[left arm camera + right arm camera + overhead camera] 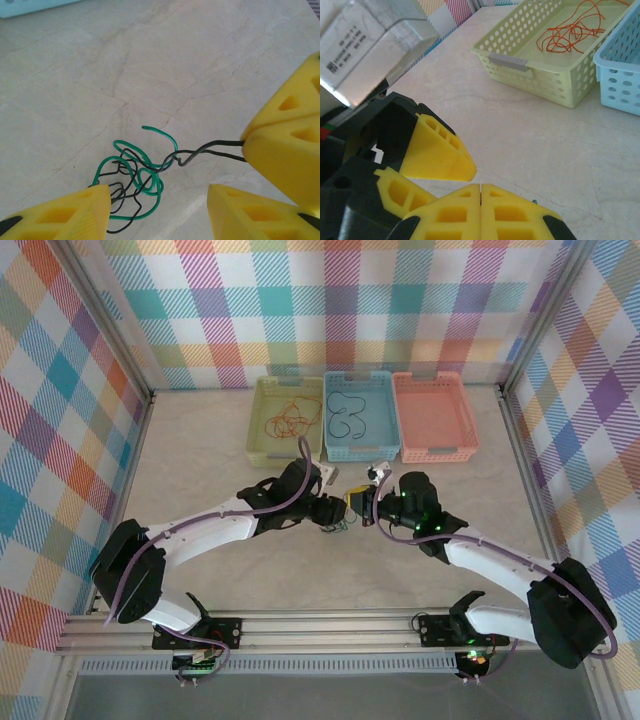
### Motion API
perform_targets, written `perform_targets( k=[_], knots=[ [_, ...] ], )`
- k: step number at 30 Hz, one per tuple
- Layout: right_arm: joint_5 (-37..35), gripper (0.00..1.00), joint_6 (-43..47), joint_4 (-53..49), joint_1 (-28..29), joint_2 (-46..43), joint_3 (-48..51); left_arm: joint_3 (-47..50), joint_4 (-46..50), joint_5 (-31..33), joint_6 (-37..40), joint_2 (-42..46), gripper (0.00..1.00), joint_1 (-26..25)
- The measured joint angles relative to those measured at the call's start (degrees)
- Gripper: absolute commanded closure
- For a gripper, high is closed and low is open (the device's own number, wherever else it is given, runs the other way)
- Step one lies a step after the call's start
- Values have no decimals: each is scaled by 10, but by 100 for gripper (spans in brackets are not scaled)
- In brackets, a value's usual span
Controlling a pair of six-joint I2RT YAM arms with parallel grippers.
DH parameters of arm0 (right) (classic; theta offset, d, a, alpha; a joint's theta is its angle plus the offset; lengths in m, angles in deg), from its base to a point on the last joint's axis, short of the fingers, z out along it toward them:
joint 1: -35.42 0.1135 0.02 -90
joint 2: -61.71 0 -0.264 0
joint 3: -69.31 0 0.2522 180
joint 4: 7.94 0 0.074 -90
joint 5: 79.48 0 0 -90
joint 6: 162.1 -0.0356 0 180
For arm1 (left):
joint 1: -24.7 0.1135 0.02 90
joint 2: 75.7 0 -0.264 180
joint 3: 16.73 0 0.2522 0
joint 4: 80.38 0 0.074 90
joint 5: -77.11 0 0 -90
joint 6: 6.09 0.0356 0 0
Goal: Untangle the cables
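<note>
I have the right gripper [246, 140] clamped on 2 strands of the black cable [210, 147]. The left gripper [159, 196] sits with its fingers apart on either side of the knot, where the green cable [159, 131] loops through the black one, mid-table between the 2 arms. To do this well, I judge I should close the left on the green loops alone, near the crossing, then draw the right away slowly and level, watching that the green slides free rather than cinching. A fast pull would likely tighten the hitch. The table [200, 470] is pale, smooth and marble-patterned, so I expect the cords to slip rather than anchor. At its far edge stand 3 baskets: a yellow-green basket [258, 430] holding an orange cable [287, 422], a blue basket [330, 450] with a second black cable [348, 415], and a salmon basket [435, 450]. Plaid walls [60, 390] enclose 3 sides.
</note>
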Motion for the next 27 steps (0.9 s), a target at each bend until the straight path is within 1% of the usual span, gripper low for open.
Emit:
perform_targets(
  k=[4,9,16,27],
  knots=[
    [10,100,-14,-21,1,-11,-20,0,-3,21,-9,-3,47,0],
    [19,100,-46,-47,1,-23,-32,4,-35,21,-18,-5,46,0],
    [30,100,-85,-80,1,-23,-46,43,-90,25,-31,9,47,0],
    [28,100,-140,-147,1,-26,-75,113,-188,5,-45,51,43,-8]
  ],
)
